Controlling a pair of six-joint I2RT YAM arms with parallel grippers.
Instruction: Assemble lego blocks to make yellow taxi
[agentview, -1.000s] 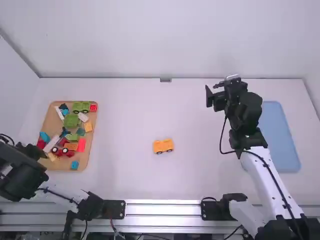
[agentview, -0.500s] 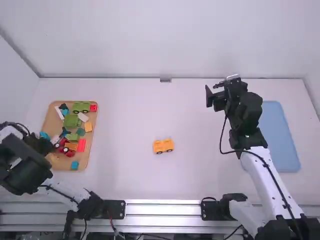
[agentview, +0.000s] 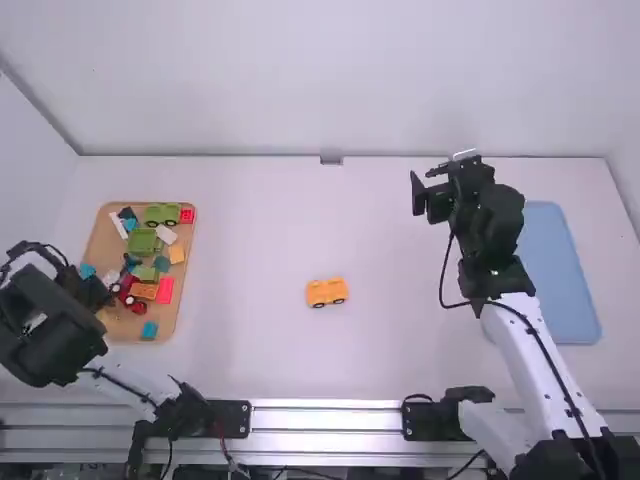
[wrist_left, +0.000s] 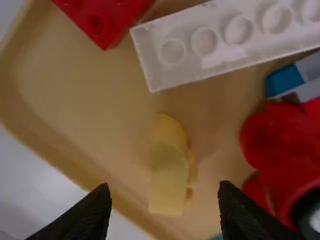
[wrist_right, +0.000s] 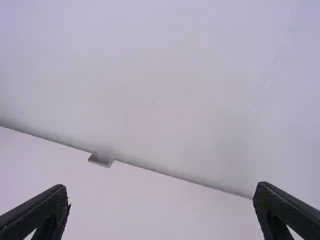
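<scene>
Ok, L pincer (wrist_left: 164, 192) is over the near-L corner of the wooden tray (agentview: 180, 300), 2 fingers apart, w/ the curved yellow piece (wrist_left: 170, 165) btwn them; nothing clamped afaict. The wheeled taxi base (agentview: 326, 292) is upright mid-surface (agentview: 400, 340), well apart from the tray. R pincer (wrist_right: 161, 192) is apart & empty, high near the blue tray (agentview: 555, 270).

Step in hand is prob. picking that yellow piece. Best go straight down, 1 finger per side, low enough that pads get its flat sides, not the rounded end, or it may skid/tip. Tray rim's close on 1 side, red wheeled piece (wrist_left: 280, 150) on the other, so don't spread wider than nec. & don't nudge the white block (wrist_left: 225, 42). Close gently, check it's level, lift clear of the rim. It looks to lie on its side, so prob. needs turning b4 it'll seat square.
</scene>
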